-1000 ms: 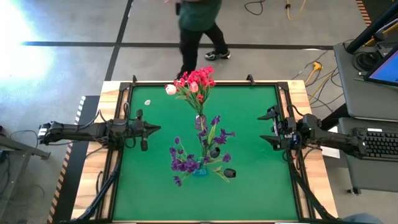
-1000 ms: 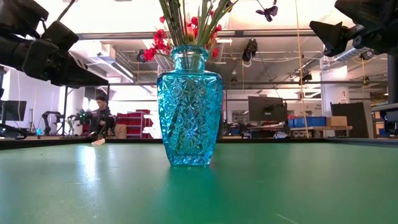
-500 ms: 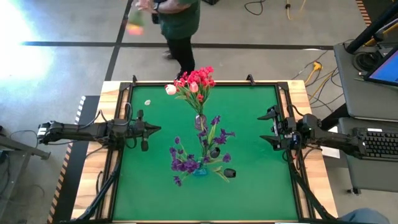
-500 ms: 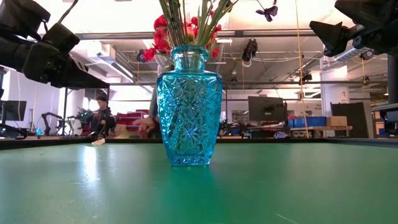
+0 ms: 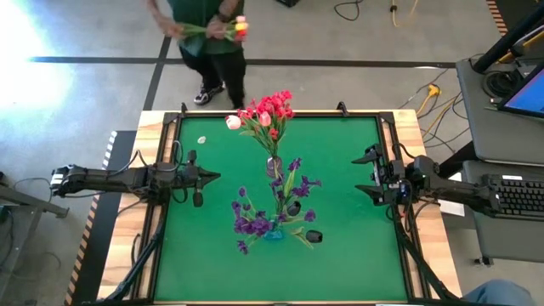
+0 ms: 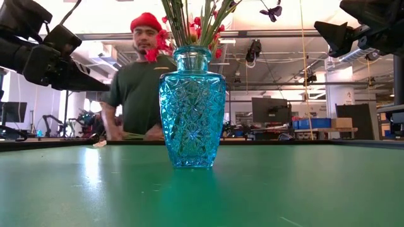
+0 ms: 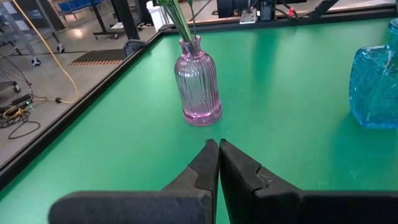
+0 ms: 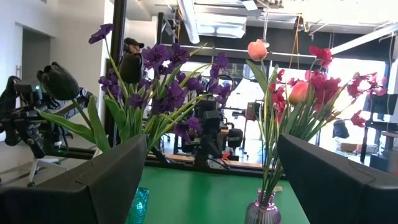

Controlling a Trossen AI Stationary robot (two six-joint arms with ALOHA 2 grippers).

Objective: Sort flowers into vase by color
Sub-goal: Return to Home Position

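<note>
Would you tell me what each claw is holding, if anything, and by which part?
Nothing is held. The left claw, at the mat's left side, is shut empty; the right claw, at its right side, is open.

No writing, label, brand, number or sign can be read (in any of the views).

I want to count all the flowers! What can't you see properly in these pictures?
Low view: the blue cut-glass vase mostly hides the pink ribbed glass vase.
Left wrist view: the top edge cuts off the green flower stems' blooms.
High view: the small pale thing on the green mat is too small to name.
</note>
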